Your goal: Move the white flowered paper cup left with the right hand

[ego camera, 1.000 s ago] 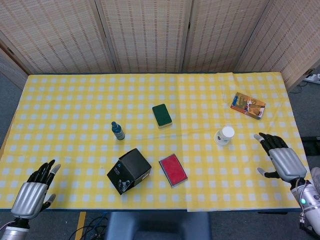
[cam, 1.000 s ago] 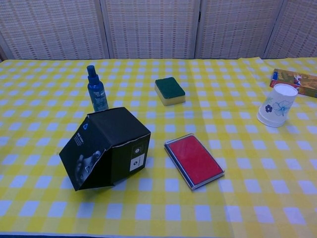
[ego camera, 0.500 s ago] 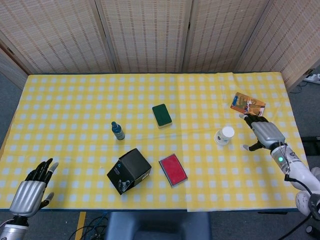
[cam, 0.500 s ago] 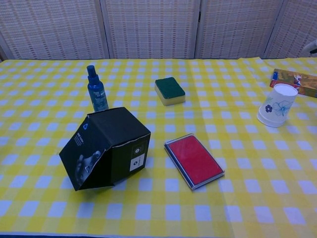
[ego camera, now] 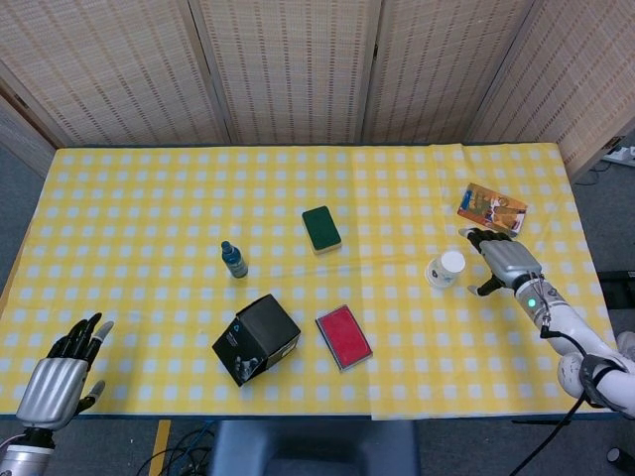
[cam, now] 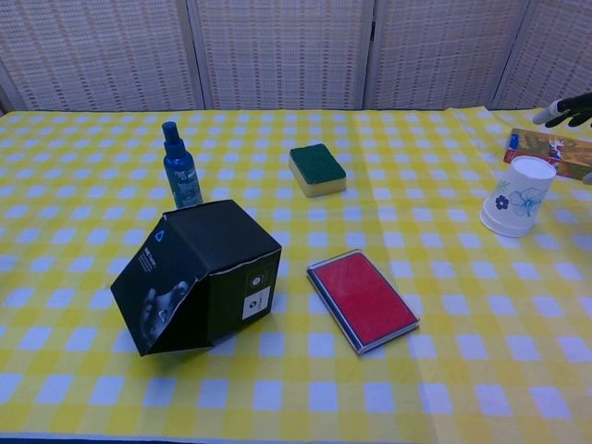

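The white flowered paper cup stands on the yellow checked tablecloth at the right. My right hand is just to the right of it, fingers spread, a small gap from the cup and holding nothing. In the chest view only its fingertips show at the right edge above the cup. My left hand hovers open at the table's near left corner, far from the cup.
A colourful packet lies behind the right hand. Left of the cup are a red flat case, a tilted black box, a green sponge and a blue spray bottle.
My right hand has moved forward and left from the near right table edge, closing in beside the cup. The cup has not moved. The left hand shifted slightly.
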Robot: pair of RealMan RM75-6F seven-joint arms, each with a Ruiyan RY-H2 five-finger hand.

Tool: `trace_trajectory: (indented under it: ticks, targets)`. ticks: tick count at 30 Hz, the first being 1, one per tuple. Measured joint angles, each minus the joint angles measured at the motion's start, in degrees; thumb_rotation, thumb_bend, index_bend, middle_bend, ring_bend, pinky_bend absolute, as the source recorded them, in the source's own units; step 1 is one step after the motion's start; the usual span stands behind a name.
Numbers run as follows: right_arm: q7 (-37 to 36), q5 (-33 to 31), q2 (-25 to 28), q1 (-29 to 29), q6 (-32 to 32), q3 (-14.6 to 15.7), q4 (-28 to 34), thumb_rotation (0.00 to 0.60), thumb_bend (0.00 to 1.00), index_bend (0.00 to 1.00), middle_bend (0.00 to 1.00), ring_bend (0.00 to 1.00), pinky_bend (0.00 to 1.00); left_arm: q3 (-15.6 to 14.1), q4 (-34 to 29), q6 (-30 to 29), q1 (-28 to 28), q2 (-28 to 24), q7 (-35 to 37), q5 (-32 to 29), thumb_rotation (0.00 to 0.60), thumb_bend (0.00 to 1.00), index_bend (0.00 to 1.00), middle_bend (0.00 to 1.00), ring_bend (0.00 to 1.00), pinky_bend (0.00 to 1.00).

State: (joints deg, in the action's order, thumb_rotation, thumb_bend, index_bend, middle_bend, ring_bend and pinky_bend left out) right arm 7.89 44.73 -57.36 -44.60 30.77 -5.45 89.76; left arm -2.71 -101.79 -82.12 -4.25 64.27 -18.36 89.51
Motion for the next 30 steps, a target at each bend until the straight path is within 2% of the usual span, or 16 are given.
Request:
trace_trajectory:
  ticks: [12,30]
  targets:
    - [0.1,-1.9,-4.5,-2.0,-0.1,2.0,-5.0,0.600,0.26,0.01,0.00,0.00,0.00,-0.1,-0.1,-0.2,0.1,-0.2,0.2,0.2,0.600,0.32,0.03,0.00,0.00,0.23]
    - [-1.6,-2.5,-9.1,-3.2,0.1,2.5,-9.7,0.600,0.26,0.11,0.00,0.00,0.00,-0.1,0.0,-0.5,0.3,-0.7,1.1,0.4,0.600,0.32,0.03,0.00,0.00,0.23]
